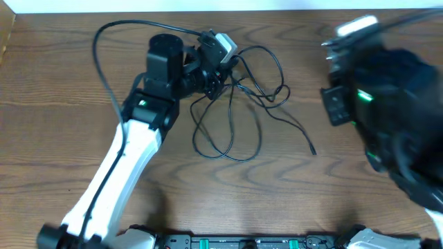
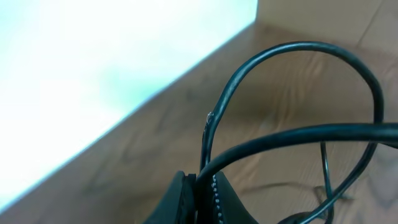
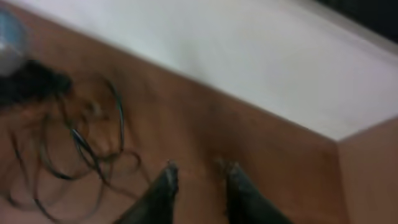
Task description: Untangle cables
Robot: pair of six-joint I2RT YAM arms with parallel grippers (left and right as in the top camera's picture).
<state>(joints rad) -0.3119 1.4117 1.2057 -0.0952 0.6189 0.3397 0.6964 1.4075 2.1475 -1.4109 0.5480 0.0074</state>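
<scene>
Thin black cables [image 1: 239, 114] lie in a tangled loop pile on the wooden table, centre-left in the overhead view. My left gripper [image 1: 216, 77] sits at the pile's upper edge and is shut on a black cable [image 2: 249, 146], which arcs up out of the jaws [image 2: 202, 182] in the left wrist view. My right gripper [image 3: 199, 171] is open and empty, raised above the table at the right; its arm is a dark blur in the overhead view [image 1: 394, 104]. The cables show blurred at the left of the right wrist view [image 3: 68, 143]. No whitish cable can be made out.
A thicker black lead [image 1: 104, 62] loops from the left arm along the table's back left. A white wall [image 3: 249, 56] borders the table's far edge. A loose cable end [image 1: 311, 149] points toward the table's middle right.
</scene>
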